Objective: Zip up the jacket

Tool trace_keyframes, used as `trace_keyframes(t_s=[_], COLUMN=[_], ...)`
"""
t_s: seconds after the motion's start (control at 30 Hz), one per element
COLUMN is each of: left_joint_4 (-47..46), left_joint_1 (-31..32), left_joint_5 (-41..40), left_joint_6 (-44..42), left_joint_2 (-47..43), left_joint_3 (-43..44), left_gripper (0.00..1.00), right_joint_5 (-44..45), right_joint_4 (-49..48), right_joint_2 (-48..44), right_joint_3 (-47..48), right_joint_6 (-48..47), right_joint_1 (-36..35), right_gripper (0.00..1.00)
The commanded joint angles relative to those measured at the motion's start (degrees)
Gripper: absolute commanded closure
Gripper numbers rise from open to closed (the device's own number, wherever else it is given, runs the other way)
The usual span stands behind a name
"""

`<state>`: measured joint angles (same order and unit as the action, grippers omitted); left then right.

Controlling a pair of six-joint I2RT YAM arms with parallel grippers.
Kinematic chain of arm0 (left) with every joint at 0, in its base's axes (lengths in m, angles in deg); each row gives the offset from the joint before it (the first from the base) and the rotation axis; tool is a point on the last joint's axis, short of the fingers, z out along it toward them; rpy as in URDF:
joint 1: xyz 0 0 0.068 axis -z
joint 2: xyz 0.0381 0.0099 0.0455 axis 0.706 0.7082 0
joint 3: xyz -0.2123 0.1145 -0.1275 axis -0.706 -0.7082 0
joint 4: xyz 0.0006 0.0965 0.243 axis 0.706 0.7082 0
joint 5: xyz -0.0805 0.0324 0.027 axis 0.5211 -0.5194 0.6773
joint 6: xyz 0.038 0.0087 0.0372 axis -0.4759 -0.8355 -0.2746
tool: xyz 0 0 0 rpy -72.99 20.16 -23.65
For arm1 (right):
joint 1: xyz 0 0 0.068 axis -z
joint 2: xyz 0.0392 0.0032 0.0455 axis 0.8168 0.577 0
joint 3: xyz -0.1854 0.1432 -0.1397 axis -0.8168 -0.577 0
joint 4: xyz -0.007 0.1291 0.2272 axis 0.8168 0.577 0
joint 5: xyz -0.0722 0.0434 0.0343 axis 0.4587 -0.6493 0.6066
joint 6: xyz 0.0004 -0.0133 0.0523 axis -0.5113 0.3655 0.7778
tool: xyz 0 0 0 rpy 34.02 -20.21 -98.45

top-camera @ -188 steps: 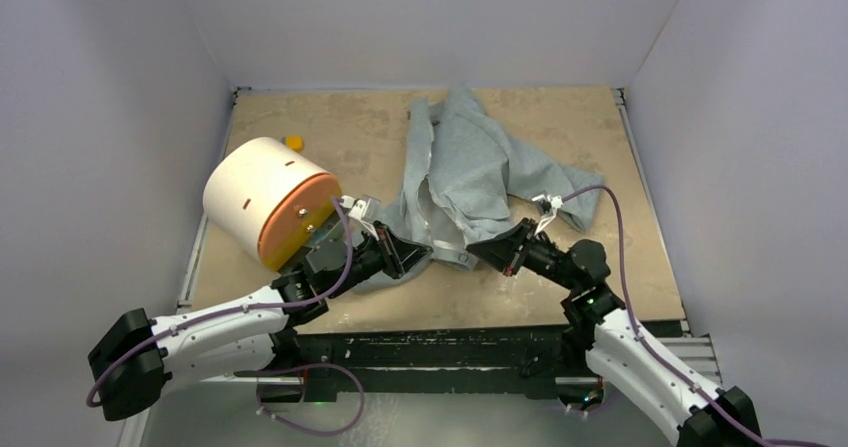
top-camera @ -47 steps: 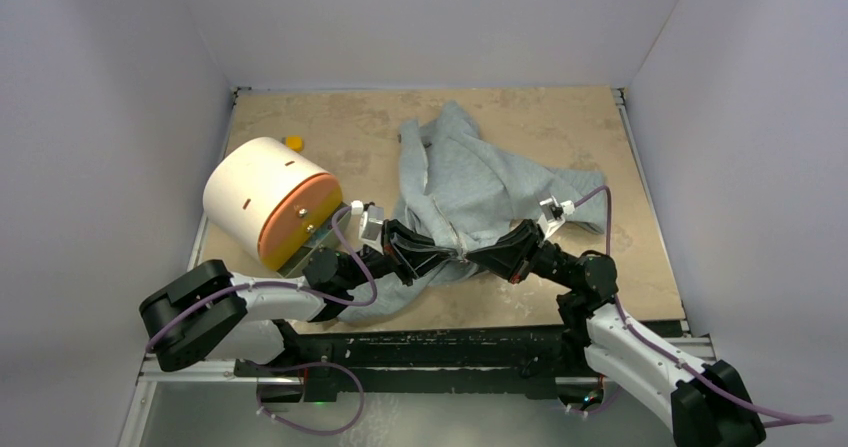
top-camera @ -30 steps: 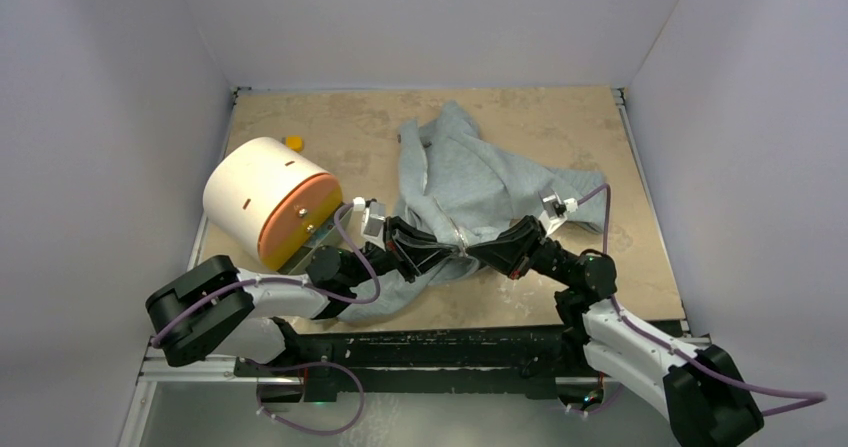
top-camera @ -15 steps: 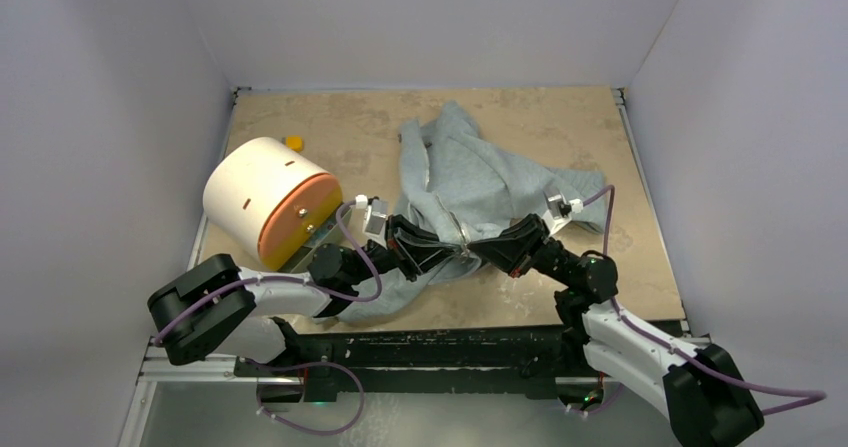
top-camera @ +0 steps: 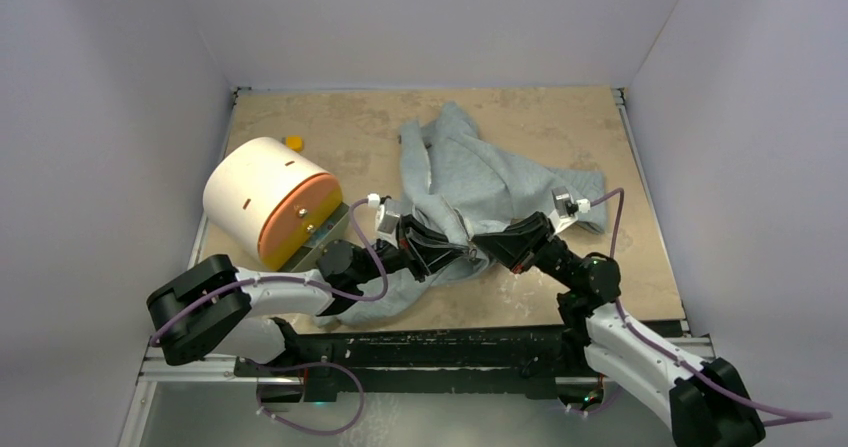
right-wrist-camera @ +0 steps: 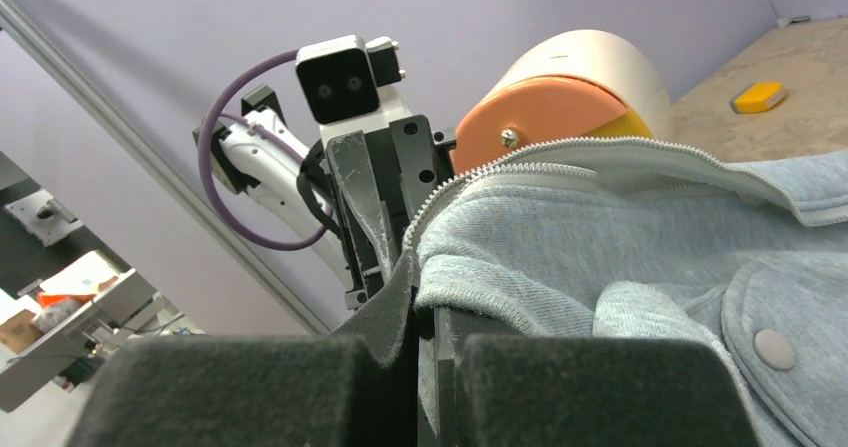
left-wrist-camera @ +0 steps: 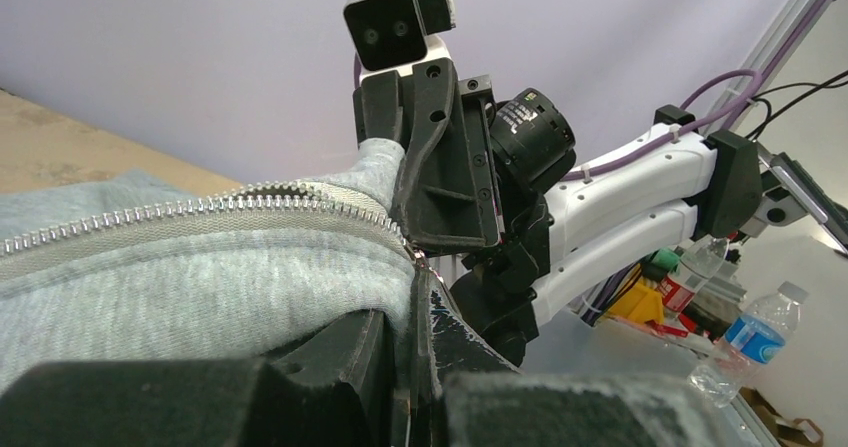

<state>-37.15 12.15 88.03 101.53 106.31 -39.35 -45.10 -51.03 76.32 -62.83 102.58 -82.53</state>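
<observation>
The light grey jacket (top-camera: 470, 177) lies crumpled mid-table, its near hem lifted between the two arms. My left gripper (top-camera: 452, 254) is shut on the hem's fabric (left-wrist-camera: 200, 287) just below the silver zipper teeth (left-wrist-camera: 190, 207). My right gripper (top-camera: 484, 246) faces it tip to tip, shut on the other hem edge (right-wrist-camera: 520, 257) beside its zipper teeth (right-wrist-camera: 560, 152). In the left wrist view my left gripper (left-wrist-camera: 410, 302) pinches cloth, with the right gripper's fingers (left-wrist-camera: 440, 187) straight ahead. In the right wrist view my right gripper (right-wrist-camera: 427, 302) pinches cloth too. A snap button (right-wrist-camera: 770, 348) shows on a flap.
A big white cylinder with an orange end (top-camera: 270, 202) lies on its side at the left, close to my left arm. A small yellow object (top-camera: 294, 143) sits behind it. The tan table (top-camera: 600, 267) is walled in on three sides.
Both grippers have risen together, keeping their hold on the hem. The jacket's near edge moved with them.
</observation>
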Motion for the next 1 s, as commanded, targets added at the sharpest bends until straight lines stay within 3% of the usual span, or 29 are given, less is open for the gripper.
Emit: trace_keyframes(t_s=[0.0,0.2,0.4,0.57,0.9,0.97], left_joint_4=[4.6,7.6,7.1,4.1,-0.7,1.2], left_joint_1=[2.1,2.1,2.1,2.4,2.9,3.0], left_joint_5=[2.2,-2.7,-8.0,-7.6,-9.9,-10.5], left_joint_6=[-1.9,-1.7,-0.9,-0.6,4.7,5.7], left_joint_2=[0.2,0.9,5.5,12.3,23.0,23.0], left_joint_3=[1.4,-0.7,-3.7,-4.4,-5.9,-5.8], left_gripper=[1.00,1.00,1.00,1.00,1.00,1.00], right_joint_5=[3.2,3.5,5.6,9.0,8.2,8.2], right_joint_4=[0.7,9.9,27.1,42.0,50.7,52.7], right_joint_2=[-2.2,-4.2,-8.9,-10.9,-3.4,-3.4], right_joint_3=[3.0,2.7,1.6,1.5,1.9,2.2], right_joint_6=[-2.0,-3.6,-7.4,-8.9,-9.6,-10.8], right_joint_1=[-0.3,-0.3,-0.3,-0.3,-0.3,-0.3], right_gripper=[1.00,1.00,1.00,1.00,1.00,0.95])
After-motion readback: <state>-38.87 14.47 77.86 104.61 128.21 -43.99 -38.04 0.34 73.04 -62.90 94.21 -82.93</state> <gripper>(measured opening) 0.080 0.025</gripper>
